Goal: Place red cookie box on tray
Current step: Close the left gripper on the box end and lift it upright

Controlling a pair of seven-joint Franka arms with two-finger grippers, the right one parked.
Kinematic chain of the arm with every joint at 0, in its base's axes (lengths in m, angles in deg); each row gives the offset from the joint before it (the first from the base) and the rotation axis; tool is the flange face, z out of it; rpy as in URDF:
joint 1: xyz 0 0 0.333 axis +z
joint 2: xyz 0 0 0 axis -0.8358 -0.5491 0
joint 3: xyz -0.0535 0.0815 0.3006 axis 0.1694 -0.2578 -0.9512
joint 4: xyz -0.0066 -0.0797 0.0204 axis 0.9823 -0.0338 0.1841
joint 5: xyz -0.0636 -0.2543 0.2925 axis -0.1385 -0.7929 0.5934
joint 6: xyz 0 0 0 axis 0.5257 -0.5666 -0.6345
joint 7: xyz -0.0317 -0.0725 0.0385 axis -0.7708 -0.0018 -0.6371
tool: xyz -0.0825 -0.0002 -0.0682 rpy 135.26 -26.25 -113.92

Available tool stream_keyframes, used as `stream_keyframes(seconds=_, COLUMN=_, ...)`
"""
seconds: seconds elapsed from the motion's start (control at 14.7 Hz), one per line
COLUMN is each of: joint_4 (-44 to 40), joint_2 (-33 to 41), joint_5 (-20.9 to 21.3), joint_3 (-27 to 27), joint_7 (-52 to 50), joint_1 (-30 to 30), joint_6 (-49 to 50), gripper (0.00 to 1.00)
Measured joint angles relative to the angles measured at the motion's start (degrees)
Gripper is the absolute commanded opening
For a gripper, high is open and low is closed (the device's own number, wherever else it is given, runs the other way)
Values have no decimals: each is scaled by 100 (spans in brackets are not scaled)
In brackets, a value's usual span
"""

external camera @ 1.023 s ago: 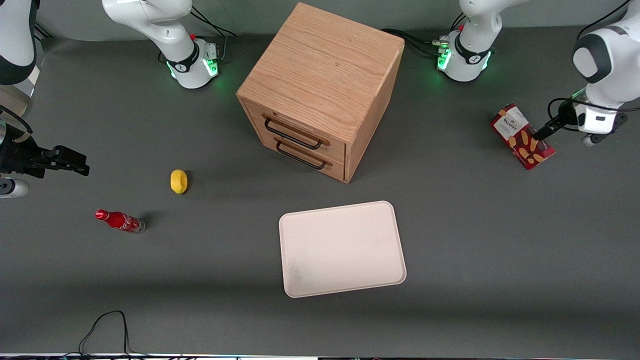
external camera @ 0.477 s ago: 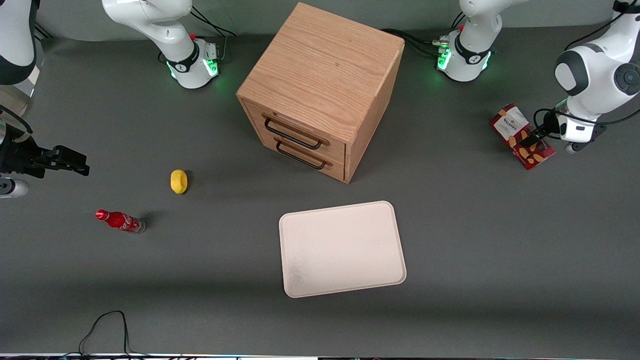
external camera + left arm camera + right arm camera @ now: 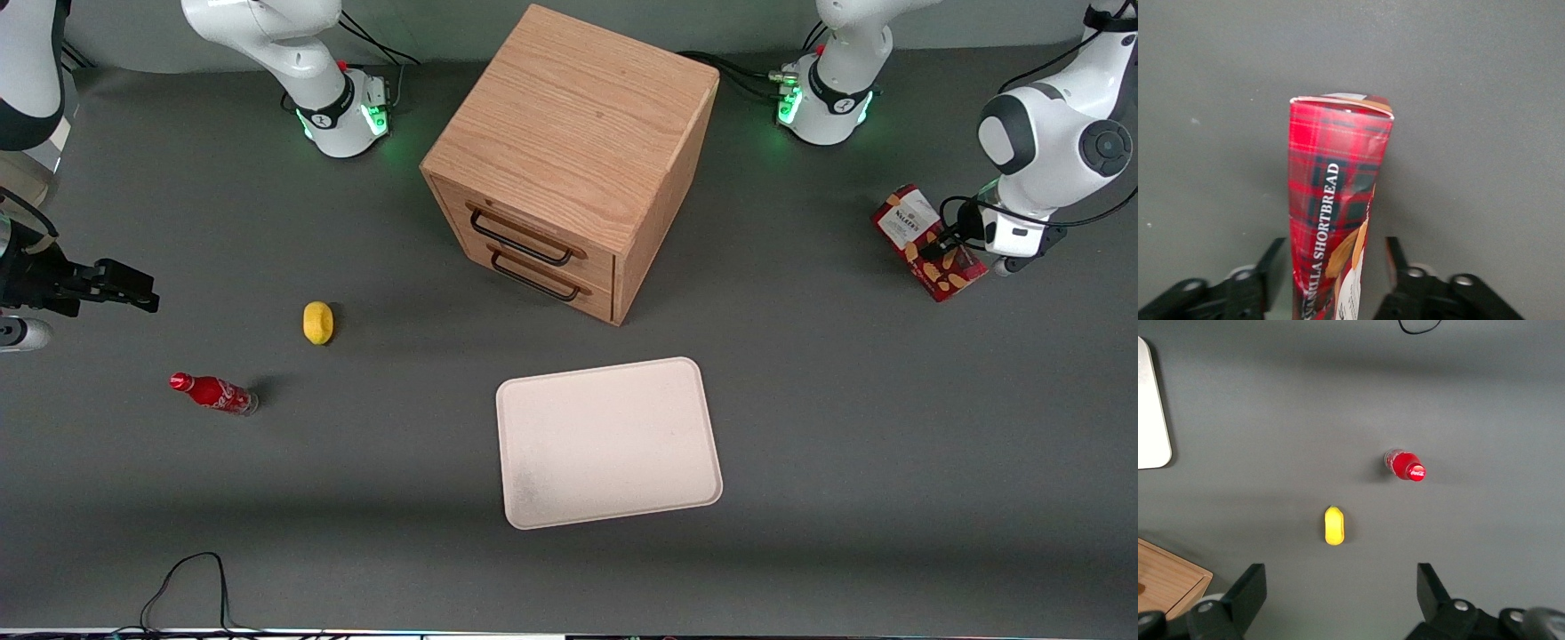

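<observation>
The red cookie box (image 3: 925,242) sits on the dark grey counter (image 3: 845,400) toward the working arm's end. On a dial laid over the front view, it is at about three o'clock from the wooden two-drawer cabinet (image 3: 569,151) and about two o'clock from the tray (image 3: 609,442), well apart from both. Its long axis runs roughly from ten o'clock to four o'clock, with the white label end at the ten o'clock tip and the cookie pictures toward four o'clock.

The left arm's hand (image 3: 944,249) is down at the box, over its cookie-picture half. In the left wrist view the hand (image 3: 1333,246) is spread open. One black finger (image 3: 1271,257) stands on each side of the box (image 3: 1335,200), and a sliver of counter shows between each finger and the carton. The narrow tartan side printed "VANILLA SHORTBREAD" faces that camera.

The cream-white tray lies flat at six o'clock from the cabinet, nearer the front camera, with nothing on it. The cabinet's two drawers are shut, and their dark handles face about seven o'clock.

Toward the parked arm's end, a lemon (image 3: 317,322) lies at eight o'clock from the cabinet. A small red soda bottle (image 3: 213,393) is near it, at about eight o'clock from it.
</observation>
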Motion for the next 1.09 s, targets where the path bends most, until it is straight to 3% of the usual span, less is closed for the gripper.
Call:
stream_keyframes(seconds=0.68, joint_4=-140, joint_2=40, joint_5=0, joint_3=4, joint_7=4, joint_1=-16, joint_6=263, gripper=0)
stream_keyframes(seconds=0.89, joint_4=-801, joint_2=376, joint_5=3, joint_3=59, joint_7=9, joint_1=-22, joint_6=1494, gripper=0)
stream_keyframes(seconds=1.09, joint_4=-2047, joint_2=851, joint_5=5, joint_3=221, joint_7=11, joint_1=-44, joint_6=3498, gripper=0)
